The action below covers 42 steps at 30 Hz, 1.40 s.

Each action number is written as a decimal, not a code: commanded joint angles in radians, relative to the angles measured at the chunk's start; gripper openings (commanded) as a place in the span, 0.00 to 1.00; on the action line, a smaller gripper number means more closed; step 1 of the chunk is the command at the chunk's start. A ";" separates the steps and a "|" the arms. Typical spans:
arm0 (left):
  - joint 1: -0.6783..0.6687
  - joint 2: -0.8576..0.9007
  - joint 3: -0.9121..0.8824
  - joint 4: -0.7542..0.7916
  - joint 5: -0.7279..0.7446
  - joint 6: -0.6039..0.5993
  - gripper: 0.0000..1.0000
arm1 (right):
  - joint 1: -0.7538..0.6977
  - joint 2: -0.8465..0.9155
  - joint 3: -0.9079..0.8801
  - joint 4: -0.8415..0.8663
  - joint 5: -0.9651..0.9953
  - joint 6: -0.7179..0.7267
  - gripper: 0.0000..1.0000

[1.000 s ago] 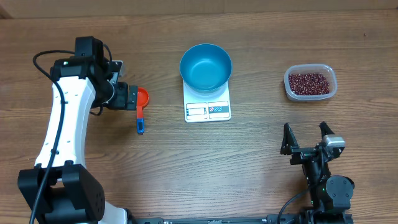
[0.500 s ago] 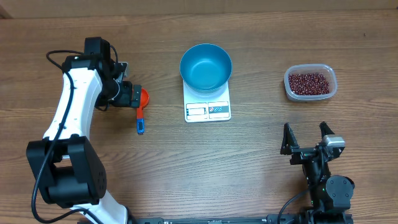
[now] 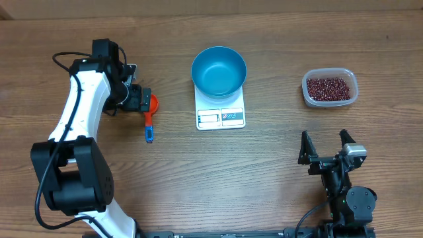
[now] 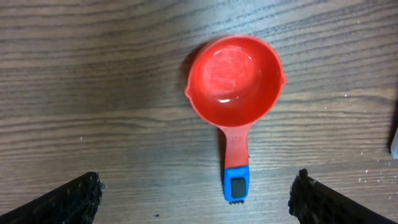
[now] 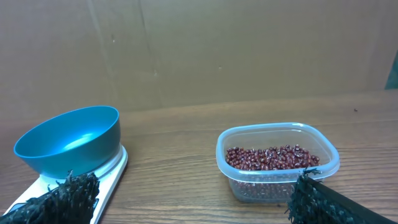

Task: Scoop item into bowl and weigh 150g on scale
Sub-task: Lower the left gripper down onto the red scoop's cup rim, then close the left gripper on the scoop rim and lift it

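Nothing scooped: blue bowl empty on scale, red beans in tub, measuring scoop lying free; left gripper and right gripper fingers spread

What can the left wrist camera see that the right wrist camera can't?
Only the left wrist camera sees the red scoop, lying empty on the wood with its blue-tipped handle pointing toward the bottom of the picture. Only the right wrist camera sees the blue bowl sitting on the white scale, and the clear tub of dark red beans off to the side. Both show the wooden table and their own dark jaws, wide open, at the bottom corners.
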 commanded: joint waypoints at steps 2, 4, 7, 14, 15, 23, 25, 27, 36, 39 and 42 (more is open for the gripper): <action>-0.006 0.014 0.023 0.027 0.012 -0.001 0.99 | 0.006 -0.011 -0.011 0.002 0.014 0.003 1.00; -0.006 0.016 0.023 0.040 0.015 -0.001 0.99 | 0.006 -0.011 -0.011 0.002 0.014 0.003 1.00; -0.006 0.027 0.023 0.056 0.019 -0.008 1.00 | 0.006 -0.011 -0.011 0.002 0.014 0.003 1.00; -0.006 0.097 0.023 0.060 0.018 -0.007 0.99 | 0.006 -0.011 -0.011 0.002 0.014 0.003 1.00; -0.007 0.103 0.023 0.064 0.018 -0.007 1.00 | 0.006 -0.011 -0.011 0.002 0.014 0.003 1.00; -0.006 0.117 0.023 0.108 0.016 -0.008 0.99 | 0.006 -0.011 -0.011 0.002 0.014 0.003 1.00; -0.005 0.119 0.023 0.114 0.014 -0.008 1.00 | 0.006 -0.011 -0.011 0.002 0.014 0.003 1.00; -0.005 0.123 0.023 0.121 0.010 -0.008 1.00 | 0.006 -0.011 -0.011 0.002 0.014 0.003 1.00; -0.005 0.161 0.023 0.150 0.011 -0.003 0.99 | 0.006 -0.011 -0.011 0.002 0.014 0.003 1.00; -0.005 0.161 0.023 0.159 0.009 -0.003 0.99 | 0.006 -0.011 -0.011 0.002 0.014 0.003 1.00; -0.005 0.168 0.023 0.171 0.000 -0.004 0.99 | 0.006 -0.011 -0.011 0.002 0.014 0.003 1.00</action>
